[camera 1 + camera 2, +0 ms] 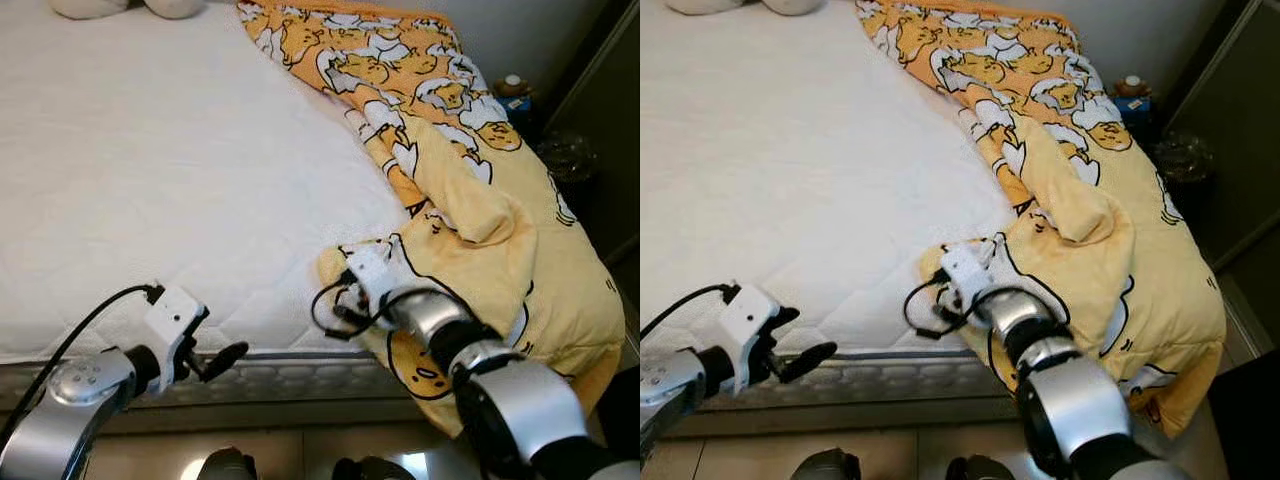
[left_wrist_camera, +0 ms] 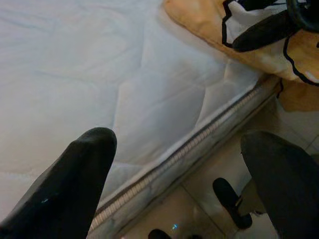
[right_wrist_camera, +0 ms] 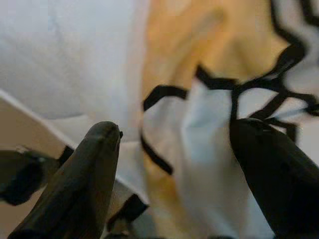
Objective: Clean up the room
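Observation:
A yellow blanket (image 1: 470, 180) with a cartoon egg print lies crumpled along the right side of the white mattress (image 1: 170, 170) and hangs over its front right corner. My right gripper (image 1: 358, 268) is at the blanket's near corner by the mattress's front edge. In the right wrist view the right gripper (image 3: 177, 129) is open, its fingers spread over the blanket (image 3: 199, 74). My left gripper (image 1: 226, 358) hovers in front of the mattress's front edge, to the left. The left wrist view has the left gripper (image 2: 179, 139) open and holding nothing, above the mattress seam (image 2: 199, 139).
Pale plush shapes (image 1: 90, 6) lie at the head of the bed. A small bottle (image 1: 513, 86) stands on the floor beyond the blanket at the far right, next to dark furniture (image 1: 600, 90). Tiled floor (image 2: 199, 209) runs below the mattress's front edge.

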`<state>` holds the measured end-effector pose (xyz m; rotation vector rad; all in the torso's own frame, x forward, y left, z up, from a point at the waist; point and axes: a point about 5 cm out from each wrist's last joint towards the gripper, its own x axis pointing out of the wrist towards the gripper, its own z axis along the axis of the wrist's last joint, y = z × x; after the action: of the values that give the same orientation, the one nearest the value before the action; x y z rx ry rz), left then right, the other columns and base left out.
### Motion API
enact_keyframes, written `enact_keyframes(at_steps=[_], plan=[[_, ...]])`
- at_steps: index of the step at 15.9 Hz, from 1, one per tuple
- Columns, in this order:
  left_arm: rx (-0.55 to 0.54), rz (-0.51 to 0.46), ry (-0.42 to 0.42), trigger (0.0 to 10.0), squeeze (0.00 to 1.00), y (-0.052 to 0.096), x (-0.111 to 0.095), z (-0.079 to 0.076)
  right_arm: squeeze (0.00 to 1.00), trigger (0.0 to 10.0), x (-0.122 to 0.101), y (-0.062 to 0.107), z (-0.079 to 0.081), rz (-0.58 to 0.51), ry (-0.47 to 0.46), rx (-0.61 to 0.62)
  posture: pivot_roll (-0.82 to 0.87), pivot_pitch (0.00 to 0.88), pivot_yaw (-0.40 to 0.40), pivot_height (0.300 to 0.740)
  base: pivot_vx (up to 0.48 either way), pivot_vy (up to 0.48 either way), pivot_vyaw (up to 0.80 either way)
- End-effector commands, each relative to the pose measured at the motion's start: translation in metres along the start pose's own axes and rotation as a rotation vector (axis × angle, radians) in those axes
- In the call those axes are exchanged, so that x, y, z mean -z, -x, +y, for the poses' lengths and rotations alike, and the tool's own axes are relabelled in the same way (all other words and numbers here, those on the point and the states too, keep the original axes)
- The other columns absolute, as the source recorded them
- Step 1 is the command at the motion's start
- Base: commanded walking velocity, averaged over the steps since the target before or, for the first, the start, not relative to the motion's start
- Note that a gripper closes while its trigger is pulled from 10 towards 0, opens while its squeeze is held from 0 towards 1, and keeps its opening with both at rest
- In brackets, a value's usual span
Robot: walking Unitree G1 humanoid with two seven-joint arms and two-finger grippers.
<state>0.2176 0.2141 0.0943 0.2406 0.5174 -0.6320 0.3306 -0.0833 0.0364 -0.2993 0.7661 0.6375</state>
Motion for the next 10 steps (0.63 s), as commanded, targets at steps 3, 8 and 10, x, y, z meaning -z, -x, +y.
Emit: enact_keyframes(at_steps=[3, 8, 10], plan=[[0.019, -0.015, -0.014, 10.0, 0.00, 0.003, -0.007, -0.003, 0.00, 10.0, 0.011, -0.001, -0.001, 0.031, 0.055, 0.027, 0.13, 0.147, -0.096, 0.740, 0.000, 0.000, 0.00], [0.129, 0.033, -0.036, 10.0, 0.00, 0.009, -0.003, -0.011, 0.00, 0.0, 0.017, 0.001, -0.007, 0.050, 0.104, 0.057, 0.13, 0.136, -0.088, 0.740, 0.000, 0.000, 0.00], [0.130, 0.035, -0.037, 10.0, 0.00, 0.008, -0.004, -0.010, 0.00, 0.0, 0.018, 0.002, -0.010, 0.050, 0.106, 0.072, 0.13, 0.133, -0.085, 0.740, 0.000, 0.000, 0.00]])
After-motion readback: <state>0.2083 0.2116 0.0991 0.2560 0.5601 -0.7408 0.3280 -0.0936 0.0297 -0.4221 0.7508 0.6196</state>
